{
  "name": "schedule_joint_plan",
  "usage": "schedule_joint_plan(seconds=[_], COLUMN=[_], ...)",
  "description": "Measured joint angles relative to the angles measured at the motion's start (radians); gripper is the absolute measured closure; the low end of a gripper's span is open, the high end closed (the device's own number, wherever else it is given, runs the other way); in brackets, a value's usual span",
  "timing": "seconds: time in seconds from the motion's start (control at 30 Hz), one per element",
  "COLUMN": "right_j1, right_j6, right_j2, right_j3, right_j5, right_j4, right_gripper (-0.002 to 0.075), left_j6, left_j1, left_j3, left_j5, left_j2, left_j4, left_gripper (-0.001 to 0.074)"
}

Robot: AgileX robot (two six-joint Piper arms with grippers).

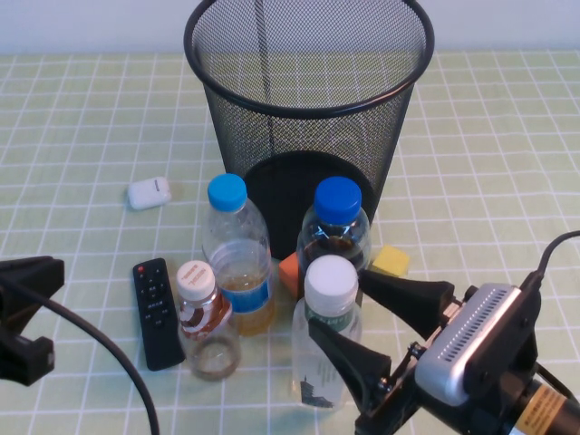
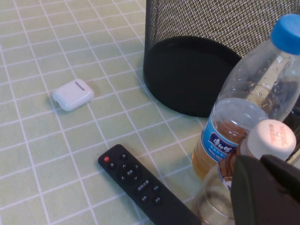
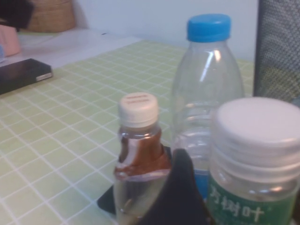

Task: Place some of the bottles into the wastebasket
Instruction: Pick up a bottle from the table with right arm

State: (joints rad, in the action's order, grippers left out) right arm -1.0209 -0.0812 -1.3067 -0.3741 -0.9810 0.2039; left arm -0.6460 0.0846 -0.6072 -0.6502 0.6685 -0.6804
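The black mesh wastebasket (image 1: pixel 308 100) stands at the back centre. Four bottles stand upright in front of it: two blue-capped ones (image 1: pixel 237 258) (image 1: pixel 335 227), a short white-capped red-brown-labelled one (image 1: pixel 204 322) and a tall white-capped green-labelled one (image 1: pixel 326 349). My right gripper (image 1: pixel 339 304) is open at the front right, its fingers on either side of the tall green-labelled bottle (image 3: pixel 258 159). One finger (image 3: pixel 180 187) shows in the right wrist view beside that bottle. My left gripper (image 1: pixel 29 313) is shut and empty at the left edge, apart from the bottles.
A black remote (image 1: pixel 157 313) lies left of the short bottle. A white earbud case (image 1: pixel 149 192) lies farther back left. An orange block (image 1: pixel 290 270) and a yellow block (image 1: pixel 391 261) sit between the bottles and the wastebasket. The table has a green checked cloth.
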Motion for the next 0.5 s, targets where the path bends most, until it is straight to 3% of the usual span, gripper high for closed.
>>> schedule_joint_plan(seconds=[0.5], right_j1=[0.000], right_j6=[-0.093], right_j2=[0.000], right_j3=[-0.001], right_j5=[-0.014], right_j4=[0.059], right_gripper=[0.0216], left_j6=[-0.014], left_j1=[0.000], left_j3=[0.000], left_j5=[0.000], left_j2=[0.000], left_j4=[-0.010], left_gripper=[0.0741])
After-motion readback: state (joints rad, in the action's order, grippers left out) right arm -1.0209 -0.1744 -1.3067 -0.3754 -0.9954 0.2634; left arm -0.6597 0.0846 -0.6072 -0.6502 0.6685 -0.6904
